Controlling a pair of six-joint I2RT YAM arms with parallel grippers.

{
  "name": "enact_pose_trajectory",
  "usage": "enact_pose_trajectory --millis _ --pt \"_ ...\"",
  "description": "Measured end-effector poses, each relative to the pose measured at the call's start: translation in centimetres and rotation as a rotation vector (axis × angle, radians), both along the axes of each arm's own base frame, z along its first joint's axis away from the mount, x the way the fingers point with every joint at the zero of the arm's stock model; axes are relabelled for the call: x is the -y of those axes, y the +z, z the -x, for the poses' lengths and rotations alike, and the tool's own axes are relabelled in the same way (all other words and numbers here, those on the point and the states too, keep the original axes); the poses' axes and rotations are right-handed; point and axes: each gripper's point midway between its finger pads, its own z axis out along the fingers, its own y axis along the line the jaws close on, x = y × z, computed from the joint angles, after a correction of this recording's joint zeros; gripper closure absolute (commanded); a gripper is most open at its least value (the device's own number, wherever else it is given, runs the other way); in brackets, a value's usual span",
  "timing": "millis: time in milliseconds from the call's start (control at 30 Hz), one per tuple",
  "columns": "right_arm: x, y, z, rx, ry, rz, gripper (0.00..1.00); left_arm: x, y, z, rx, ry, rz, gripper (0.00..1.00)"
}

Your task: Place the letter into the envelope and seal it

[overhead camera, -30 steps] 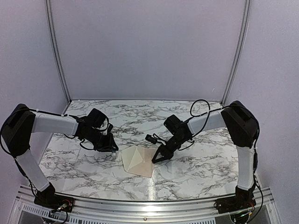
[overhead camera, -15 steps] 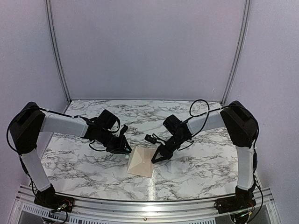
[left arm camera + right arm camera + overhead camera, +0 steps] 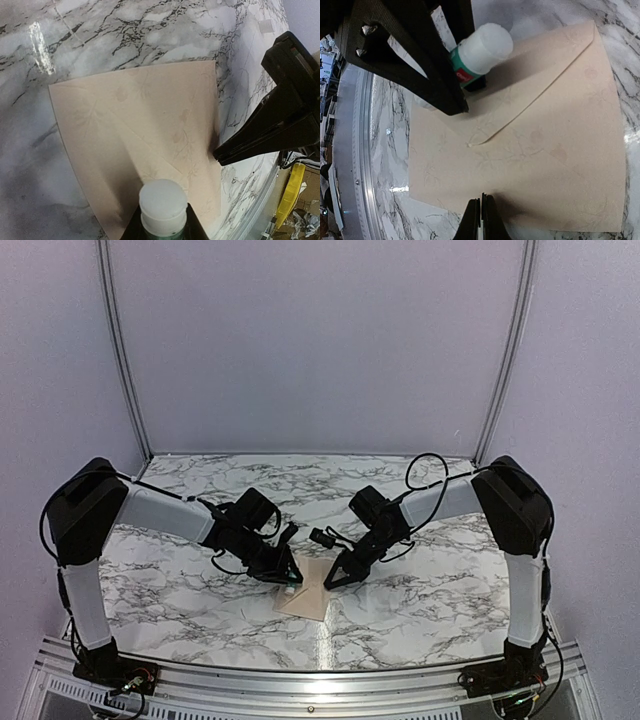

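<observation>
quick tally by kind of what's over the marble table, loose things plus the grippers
envelope: 1
glue stick: 1
grippers: 2 (left gripper holding the glue stick, right gripper shut, tip at the envelope's edge)
total: 4

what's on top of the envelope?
A glue stick, held by the left claw, hangs over the closed flap; the right claw, shut, sits on the envelope at its edge. Contents hidden by the flap.
</observation>
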Motion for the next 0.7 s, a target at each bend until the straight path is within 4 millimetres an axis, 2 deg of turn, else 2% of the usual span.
enact_pose_trajectory --millis 700 --pt "-0.1 0.0 0.1 -0.006 0.002 -0.004 0.97 2.4 -0.3 0.9 -0.008 -0.044 0.062 1.00"
